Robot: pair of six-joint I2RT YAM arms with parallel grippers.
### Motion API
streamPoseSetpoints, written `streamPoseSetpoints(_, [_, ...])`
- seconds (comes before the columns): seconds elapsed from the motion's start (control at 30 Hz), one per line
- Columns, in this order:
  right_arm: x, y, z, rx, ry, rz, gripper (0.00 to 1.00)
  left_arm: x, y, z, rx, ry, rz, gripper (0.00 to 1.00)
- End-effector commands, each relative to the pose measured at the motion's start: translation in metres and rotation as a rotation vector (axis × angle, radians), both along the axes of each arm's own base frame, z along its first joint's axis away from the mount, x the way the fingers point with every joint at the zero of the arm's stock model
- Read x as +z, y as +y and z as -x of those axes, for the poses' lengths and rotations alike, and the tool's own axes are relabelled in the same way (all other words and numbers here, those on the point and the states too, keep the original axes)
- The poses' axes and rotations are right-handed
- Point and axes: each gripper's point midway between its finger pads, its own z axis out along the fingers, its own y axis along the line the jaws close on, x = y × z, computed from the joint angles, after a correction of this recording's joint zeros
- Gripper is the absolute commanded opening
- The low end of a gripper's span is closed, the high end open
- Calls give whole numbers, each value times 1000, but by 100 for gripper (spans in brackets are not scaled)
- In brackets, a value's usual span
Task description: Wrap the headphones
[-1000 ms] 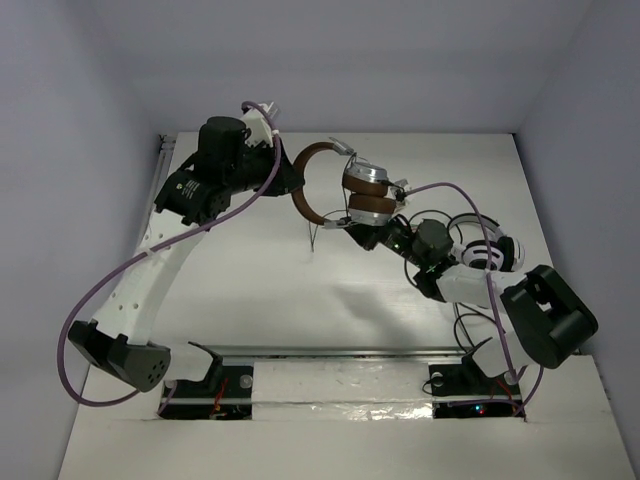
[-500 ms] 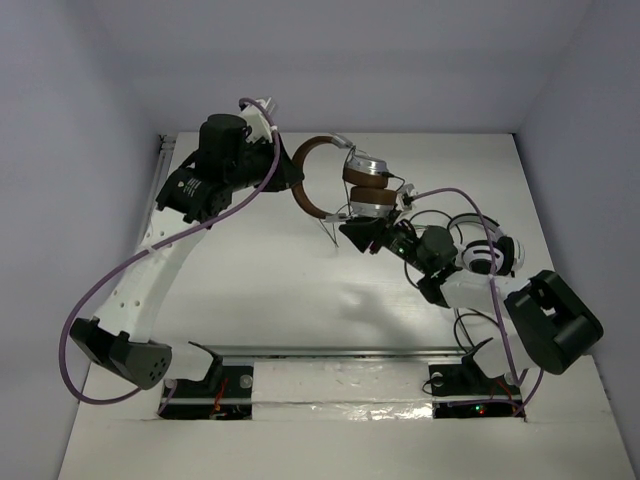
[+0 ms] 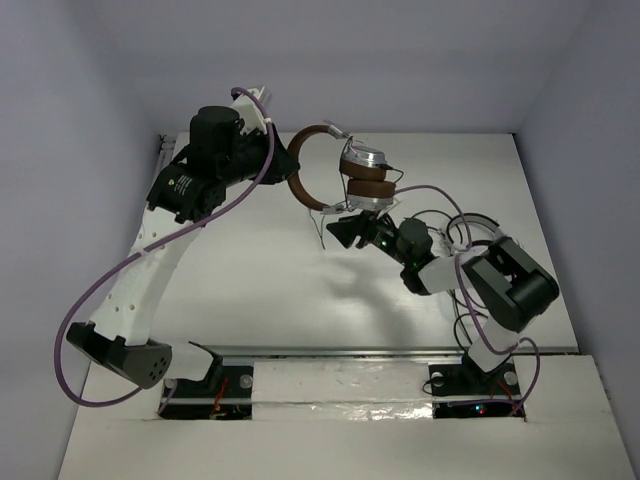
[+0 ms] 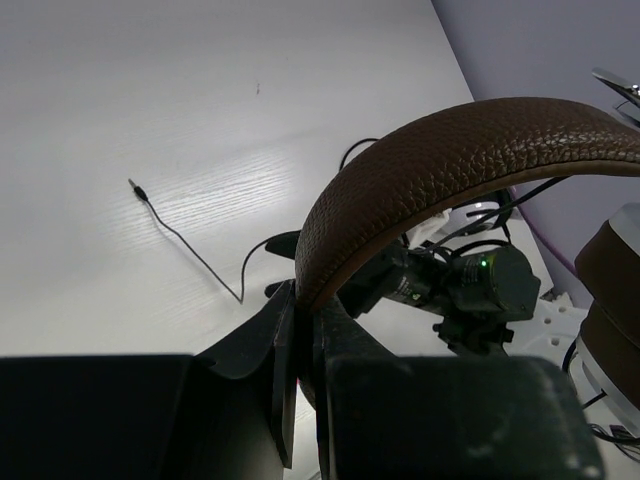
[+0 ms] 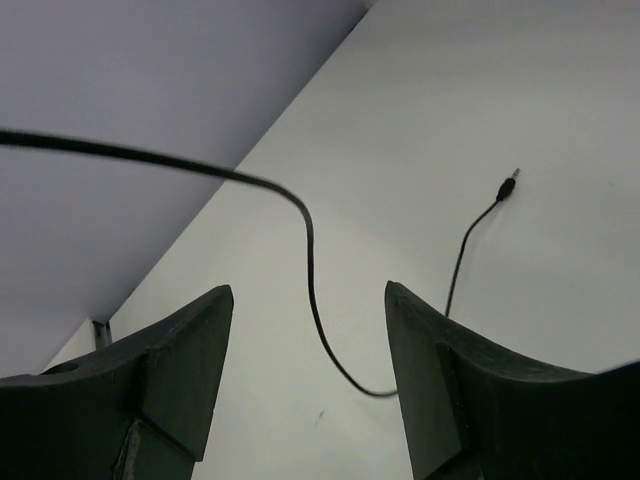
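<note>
Arches the left arm (image 3: 150, 270) from lower left up to upper centre, left end effector (image 3: 288, 180) clamped tight on the headphones (image 3: 366, 190) at the headband. Stretches the right arm (image 3: 505, 285) leftward from lower right, elbow raised, right end effector (image 3: 338, 231) fingers spread wide apart.

No text, number or sign is legible in any view. A small pale mark on the black joint housing (image 3: 181, 184) of the left arm may be a label, but it is too small to read.
</note>
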Motion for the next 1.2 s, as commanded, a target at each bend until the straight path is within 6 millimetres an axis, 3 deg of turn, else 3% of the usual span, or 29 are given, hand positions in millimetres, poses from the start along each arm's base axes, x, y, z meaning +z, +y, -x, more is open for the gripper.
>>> streamPoseSetpoints(0.0, [47, 14, -14, 25, -144, -92, 69, 45, 1, 5, -9, -109, 66, 0])
streamPoseSetpoints(0.27, [9, 36, -31, 79, -98, -88, 69, 57, 2, 9, -13, -126, 78, 0])
streamPoseSetpoints(0.3, [-2, 37, -31, 84, -77, -83, 68, 58, 2, 8, -11, -128, 79, 0])
streamPoseSetpoints(0.4, [-9, 36, -27, 90, -65, -106, 61, 60, 3, 5, -2, -127, 73, 0])
streamPoseSetpoints(0.5, [-14, 35, -21, 106, -44, -110, 34, 59, 4, -1, 19, -133, 68, 0])
streamPoseSetpoints(0.57, [-7, 31, -11, 118, -39, -137, 11, 57, 4, -9, 43, -137, 69, 0])
streamPoseSetpoints(0.6, [-13, 33, -4, 129, -16, -135, 11, 55, 4, -12, 52, -139, 68, 0])
streamPoseSetpoints(0.63, [-4, 30, -1, 124, -24, -146, 3, 57, 5, -19, 75, -154, 71, 0])
streamPoseSetpoints(0.67, [-8, 30, 2, 112, 1, -130, 1, 54, 5, -24, 93, -152, 74, 0])
streamPoseSetpoints(0.87, [-16, 25, 33, 76, 100, -49, 0, 42, 24, -71, 258, -181, 98, 0])
streamPoseSetpoints(0.93, [-20, 27, 41, 74, 127, -14, 0, 39, 28, -80, 290, -174, 129, 0])
streamPoseSetpoints(0.97, [-32, 30, 49, 79, 170, 33, 0, 38, 33, -87, 316, -181, 136, 0])
streamPoseSetpoints(1.0, [-27, 31, 54, 80, 169, 37, 0, 36, 39, -92, 341, -171, 150, 0])
streamPoseSetpoints(1.17, [-44, 38, 76, 92, 252, 146, 0, 33, 47, -105, 346, -158, 234, 0])
